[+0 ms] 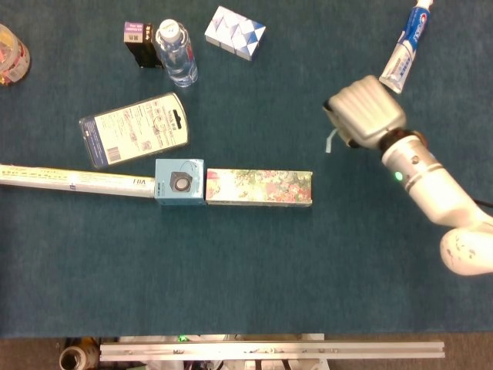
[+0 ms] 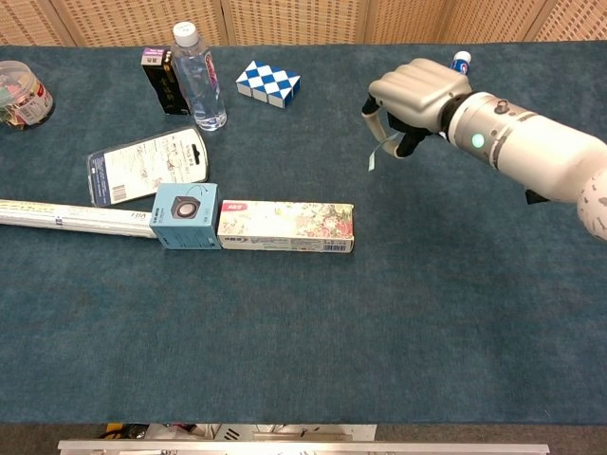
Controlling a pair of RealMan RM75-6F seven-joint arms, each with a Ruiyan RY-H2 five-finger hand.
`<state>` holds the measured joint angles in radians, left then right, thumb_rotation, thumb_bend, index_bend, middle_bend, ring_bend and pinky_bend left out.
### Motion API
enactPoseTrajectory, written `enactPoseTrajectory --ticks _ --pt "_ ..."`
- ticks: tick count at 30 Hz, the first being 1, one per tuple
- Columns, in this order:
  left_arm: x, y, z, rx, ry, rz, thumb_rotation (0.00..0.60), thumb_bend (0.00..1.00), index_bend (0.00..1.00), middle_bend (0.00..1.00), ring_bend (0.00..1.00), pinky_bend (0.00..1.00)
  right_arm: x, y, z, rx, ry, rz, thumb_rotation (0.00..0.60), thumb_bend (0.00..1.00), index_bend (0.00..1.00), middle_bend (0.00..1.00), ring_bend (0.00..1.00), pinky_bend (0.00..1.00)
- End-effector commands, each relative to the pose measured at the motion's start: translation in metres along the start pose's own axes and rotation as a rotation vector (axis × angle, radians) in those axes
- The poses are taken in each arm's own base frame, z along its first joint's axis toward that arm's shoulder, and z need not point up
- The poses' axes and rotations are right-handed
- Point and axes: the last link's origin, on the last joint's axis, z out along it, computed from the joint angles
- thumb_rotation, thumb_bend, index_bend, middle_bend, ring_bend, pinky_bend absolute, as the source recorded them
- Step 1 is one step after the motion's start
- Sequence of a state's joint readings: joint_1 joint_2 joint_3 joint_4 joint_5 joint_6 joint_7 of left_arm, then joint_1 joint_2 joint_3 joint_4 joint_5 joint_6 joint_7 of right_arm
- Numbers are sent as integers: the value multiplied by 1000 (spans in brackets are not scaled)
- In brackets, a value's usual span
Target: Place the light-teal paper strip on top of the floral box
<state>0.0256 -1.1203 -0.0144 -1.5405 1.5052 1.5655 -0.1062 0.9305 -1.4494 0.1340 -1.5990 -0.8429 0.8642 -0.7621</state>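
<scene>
Pinching the strip [image 2: 376, 154] in the right robot hand [image 2: 410, 95] at upper right of the frame, letting it dangle clear of the table [image 2: 313, 332], presumably for laying on the box [image 2: 285, 226] waiting at centre.

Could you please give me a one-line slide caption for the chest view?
Right hand holds the paper strip dangling above the table, to the right of the floral box.
</scene>
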Motion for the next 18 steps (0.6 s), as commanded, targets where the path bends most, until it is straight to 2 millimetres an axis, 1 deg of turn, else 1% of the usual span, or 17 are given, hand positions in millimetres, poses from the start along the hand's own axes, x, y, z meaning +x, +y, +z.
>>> enactPoseTrajectory --ticks 1,5,12,18 --pt "1 0 -1 1 4 -2 600 279 172 226 209 68 11 -13 2 35 4 -21 600 358 666 1000 1000 1000" --pt "1 0 -2 2 3 -2 600 278 172 226 210 68 13 -30 3 73 -6 -30 600 358 666 1000 1000 1000" --pt "1 -1 -4 5 3 -6 600 278 172 226 209 68 7 -61 2 141 -20 -42 600 358 666 1000 1000 1000" --pt "2 -2 -6 10 4 -6 600 278 172 226 209 68 0 -81 2 163 -25 -19 600 358 666 1000 1000 1000"
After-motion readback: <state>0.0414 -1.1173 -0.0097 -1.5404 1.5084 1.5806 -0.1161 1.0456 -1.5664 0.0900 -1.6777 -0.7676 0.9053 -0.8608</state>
